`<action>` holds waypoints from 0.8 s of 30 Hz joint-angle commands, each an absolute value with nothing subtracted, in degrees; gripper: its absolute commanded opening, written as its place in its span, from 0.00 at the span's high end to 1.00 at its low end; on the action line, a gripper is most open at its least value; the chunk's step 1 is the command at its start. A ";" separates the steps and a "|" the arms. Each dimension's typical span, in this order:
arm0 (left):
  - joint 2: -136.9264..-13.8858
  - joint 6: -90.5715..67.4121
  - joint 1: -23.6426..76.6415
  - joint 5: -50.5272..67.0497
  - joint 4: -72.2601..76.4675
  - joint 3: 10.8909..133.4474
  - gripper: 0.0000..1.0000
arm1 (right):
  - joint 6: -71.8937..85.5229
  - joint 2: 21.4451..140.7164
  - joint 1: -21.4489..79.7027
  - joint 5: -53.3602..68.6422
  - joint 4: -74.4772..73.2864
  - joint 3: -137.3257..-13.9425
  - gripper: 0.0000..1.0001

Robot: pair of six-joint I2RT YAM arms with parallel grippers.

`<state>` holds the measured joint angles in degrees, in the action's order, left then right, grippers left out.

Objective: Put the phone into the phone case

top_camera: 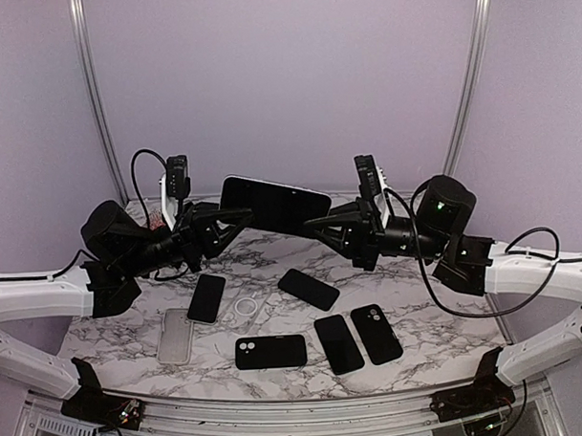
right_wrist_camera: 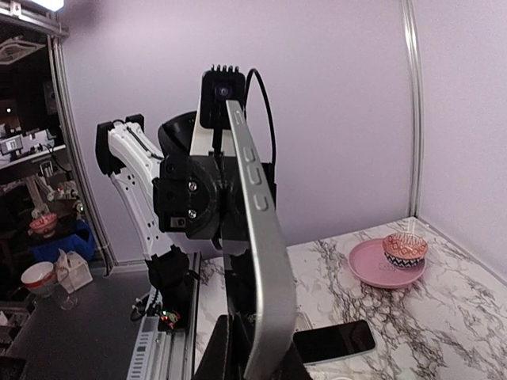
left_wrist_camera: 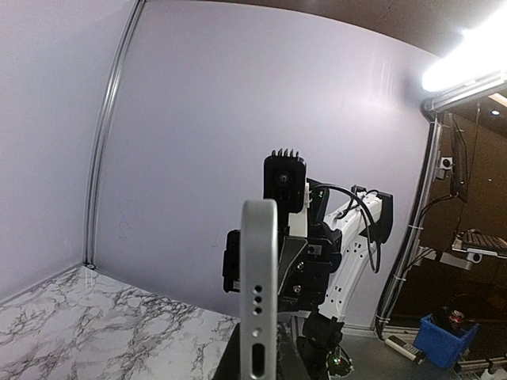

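Front of the table [top_camera: 133,338]: a black case [top_camera: 270,352] and a clear case [top_camera: 174,335] lie flat, spare phones [top_camera: 309,288] around them; above and behind, the phone [top_camera: 276,204] hangs in mid-air, left gripper [top_camera: 238,218] pinching one end, right gripper [top_camera: 318,223] clamped on the other.

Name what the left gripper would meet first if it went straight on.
Probably the right gripper, facing it and clamped on the far end of the phone both hold.
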<state>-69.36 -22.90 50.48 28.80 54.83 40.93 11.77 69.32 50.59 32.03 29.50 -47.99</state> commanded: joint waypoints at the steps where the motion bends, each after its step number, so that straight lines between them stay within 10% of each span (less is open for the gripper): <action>1: -69.79 -22.77 51.18 28.42 59.61 39.82 1.00 | 6.84 66.85 50.27 29.39 25.48 -50.36 1.00; 3: -68.94 -19.08 51.20 28.40 55.91 39.16 0.87 | 2.76 65.40 50.27 28.16 19.28 -51.54 1.00; 5: -66.53 -8.55 51.16 26.07 43.16 39.94 0.44 | -4.41 64.34 50.27 25.87 8.19 -54.36 1.00; 9: -62.15 13.39 51.20 16.30 13.31 46.39 0.21 | -15.95 65.75 50.23 21.86 -13.73 -60.97 1.00; 14: -65.52 23.88 51.15 15.34 -12.52 58.81 0.12 | -23.36 73.07 52.28 18.86 -32.43 -70.36 1.00; 24: -71.82 28.91 51.16 31.37 -17.41 59.79 0.22 | -27.90 77.29 57.23 19.63 -34.83 -77.31 1.00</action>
<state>-70.37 25.17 51.05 23.92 -11.38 60.75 -25.28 78.67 56.82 18.57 -35.53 -72.51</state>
